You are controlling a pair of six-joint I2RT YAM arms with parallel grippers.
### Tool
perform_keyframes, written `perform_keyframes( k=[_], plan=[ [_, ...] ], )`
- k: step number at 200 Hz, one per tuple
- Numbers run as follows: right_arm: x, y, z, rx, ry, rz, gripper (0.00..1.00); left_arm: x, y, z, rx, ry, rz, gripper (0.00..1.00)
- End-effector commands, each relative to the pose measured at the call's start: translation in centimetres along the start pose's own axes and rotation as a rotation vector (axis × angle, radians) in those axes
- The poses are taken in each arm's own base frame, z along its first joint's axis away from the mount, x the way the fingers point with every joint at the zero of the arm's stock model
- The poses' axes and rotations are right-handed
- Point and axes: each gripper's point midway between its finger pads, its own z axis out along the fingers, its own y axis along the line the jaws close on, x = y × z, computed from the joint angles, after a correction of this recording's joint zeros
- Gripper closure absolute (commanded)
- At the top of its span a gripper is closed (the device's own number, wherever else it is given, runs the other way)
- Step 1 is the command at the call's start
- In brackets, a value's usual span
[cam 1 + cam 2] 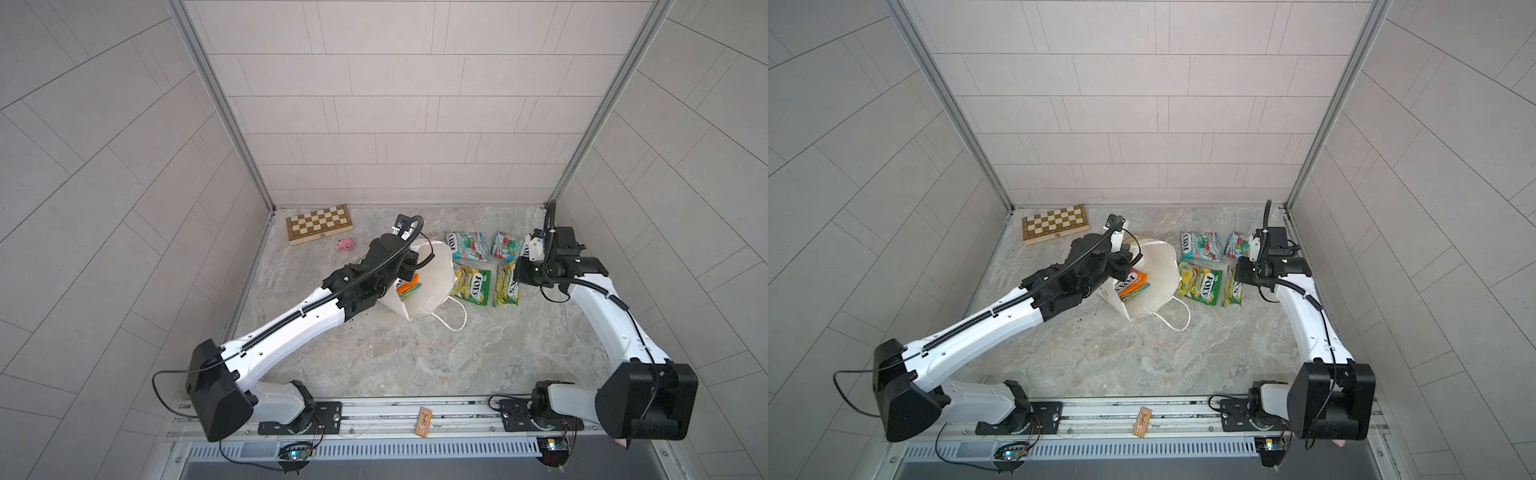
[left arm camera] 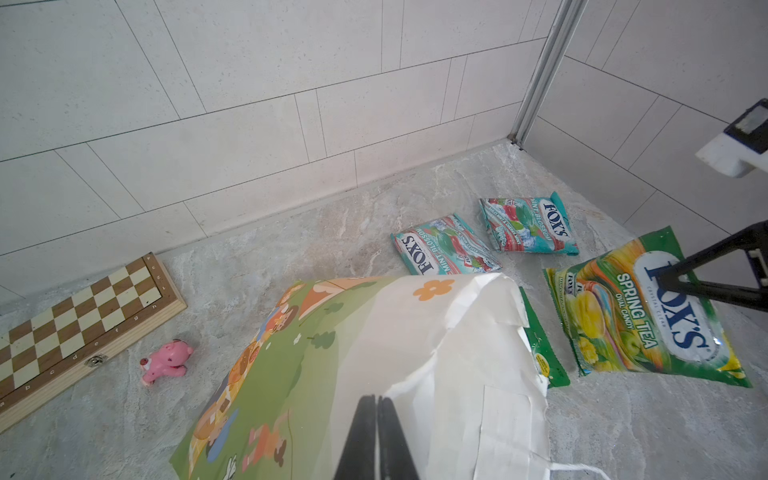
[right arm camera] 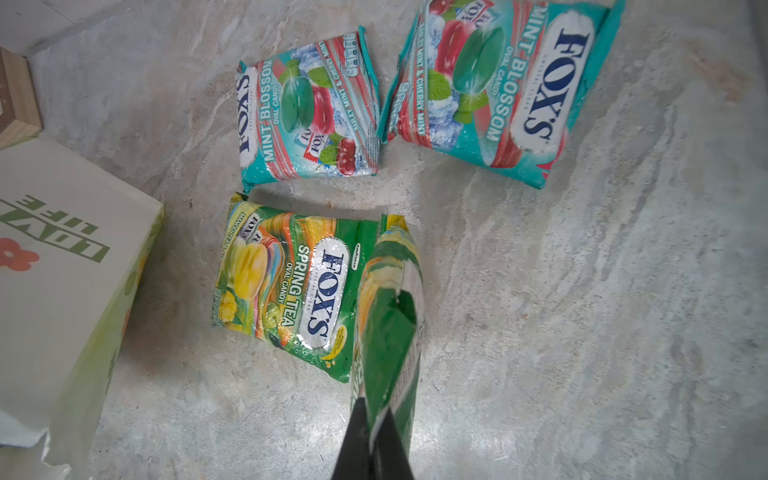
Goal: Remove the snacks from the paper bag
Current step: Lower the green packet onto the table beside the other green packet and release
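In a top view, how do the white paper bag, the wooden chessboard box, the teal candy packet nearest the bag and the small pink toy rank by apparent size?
1. white paper bag, clearly largest although partly hidden
2. wooden chessboard box
3. teal candy packet
4. small pink toy

The bench (image 1: 415,357) is a pale grey, marbled slab, walled on three sides by tile. At its far left corner lies a chessboard (image 1: 319,223), closed and flat, with a pink toy (image 1: 345,244) just in front of it. Near the middle a bag (image 1: 430,278) rests tipped over, and its cord handle (image 1: 453,322) trails on the surface. To its right two teal packets (image 1: 466,245) (image 1: 505,246) lie flat side by side. Nearer the front lies a green packet (image 1: 471,285). A second green packet (image 1: 507,286) just beside it is tilted, with one end raised.
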Motion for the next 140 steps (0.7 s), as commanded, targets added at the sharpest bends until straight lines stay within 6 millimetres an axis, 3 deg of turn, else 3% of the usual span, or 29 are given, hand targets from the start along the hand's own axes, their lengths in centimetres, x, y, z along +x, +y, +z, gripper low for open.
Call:
perform_keyframes(
  k=[1,73,140],
  plan=[
    [-0.5,0.6,0.7,-0.062,-0.003,0.005,1.0,-1.0,0.0,-0.3,-0.005,-0.017,-0.01,1.0],
    [0.9,-3.5,3.4,0.081,0.1,0.025,1.0,-0.9,-0.2,-0.3,0.005,-0.012,-0.005,1.0],
    [-0.4,-6.4,5.1,0.227,0.138,0.01,0.99,-0.9,-0.2,-0.2,0.008,-0.01,-0.01,1.0]
  ],
)
